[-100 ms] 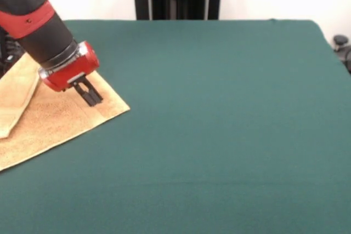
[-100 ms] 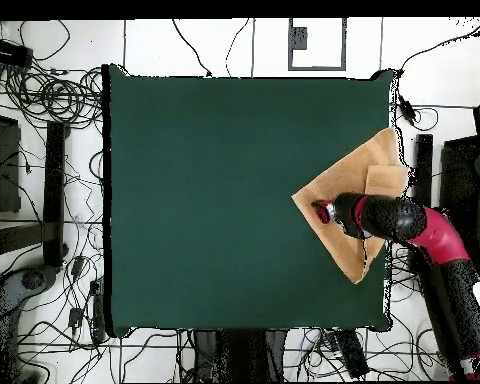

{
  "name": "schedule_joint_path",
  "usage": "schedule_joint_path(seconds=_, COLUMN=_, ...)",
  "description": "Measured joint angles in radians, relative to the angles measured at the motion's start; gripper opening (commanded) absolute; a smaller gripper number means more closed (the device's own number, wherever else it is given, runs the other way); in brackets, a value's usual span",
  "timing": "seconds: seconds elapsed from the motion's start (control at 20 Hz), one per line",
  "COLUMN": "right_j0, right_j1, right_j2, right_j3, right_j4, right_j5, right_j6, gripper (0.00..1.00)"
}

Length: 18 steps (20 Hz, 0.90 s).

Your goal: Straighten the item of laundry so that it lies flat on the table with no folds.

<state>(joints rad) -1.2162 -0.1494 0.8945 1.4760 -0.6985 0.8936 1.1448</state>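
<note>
So, one orange-tan terry hand towel [image 1: 60, 121] lies on one big desk [image 1: 219, 135] covered in dark green cloth, hard against a side edge. It sits skewed to the desk's edges, one corner pointing toward the middle, another part folded over itself by the edge. One red and black arm hangs over it, black tool [image 1: 89, 93] near that inward corner; its fingers are pressed together.
</note>
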Motion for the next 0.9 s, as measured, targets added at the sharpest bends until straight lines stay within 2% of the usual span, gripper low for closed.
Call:
schedule_joint_path(seconds=0.3, right_j0=-0.024, right_j1=0.024, right_j2=0.022, right_j3=0.023, right_j4=-0.002, right_j5=-0.069, right_j6=-0.011, gripper=0.0)
schedule_joint_path(seconds=0.5, right_j0=-0.013, right_j1=0.047, right_j2=0.034, right_j3=0.026, right_j4=-0.003, right_j5=-0.167, right_j6=-0.012, gripper=0.0)
schedule_joint_path(seconds=0.9, right_j0=0.064, right_j1=0.064, right_j2=0.028, right_j3=0.044, right_j4=-0.051, right_j5=-0.453, right_j6=-0.012, gripper=0.0)
